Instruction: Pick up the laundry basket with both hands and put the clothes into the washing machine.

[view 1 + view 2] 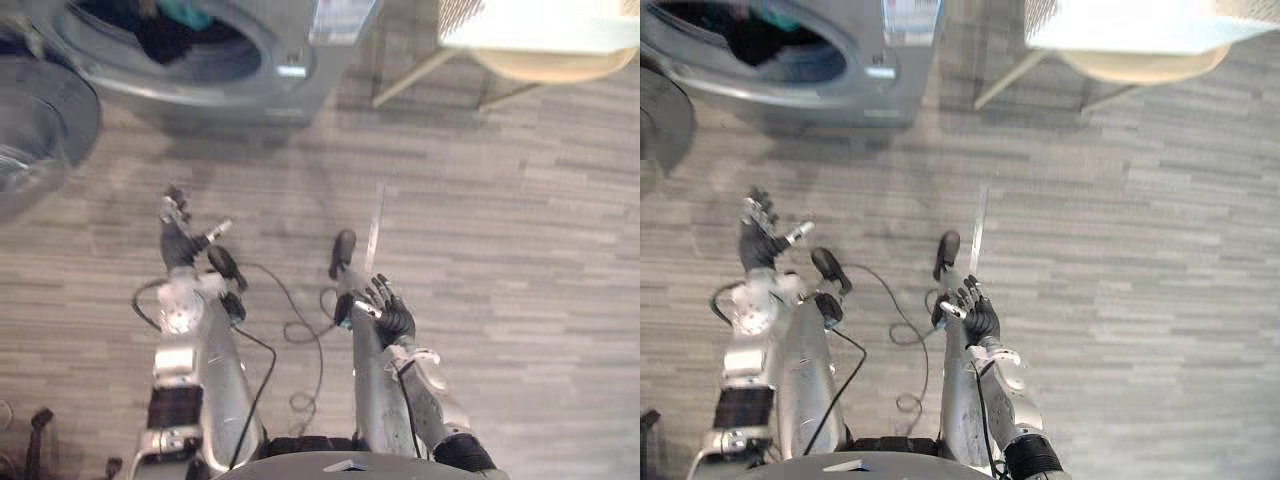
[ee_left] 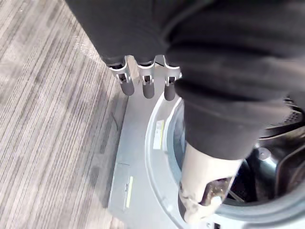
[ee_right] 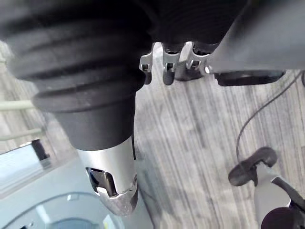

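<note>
So the washing machine sits with its round door swung open to the robot's left of the drum. Inside the drum there are already clothes: a dark heap with a teal piece on top. Off to the robot's right of the machine, a white meshed container rests on a round light-wood stool. It might be the laundry basket, but honestly I can't tell for sure from here. Either way it's well apart from both hands. The left hand is up in front of the machine, below the drum opening, with its fingers spread out straight and the thumb stuck out sideways, holding nothing at all. Its wrist view looks past the straight fingers right at the machine's front and door ring. The right hand is further back from the machine over the grey plank floor, fingers loose and only slightly bent, and it's empty too.
</note>
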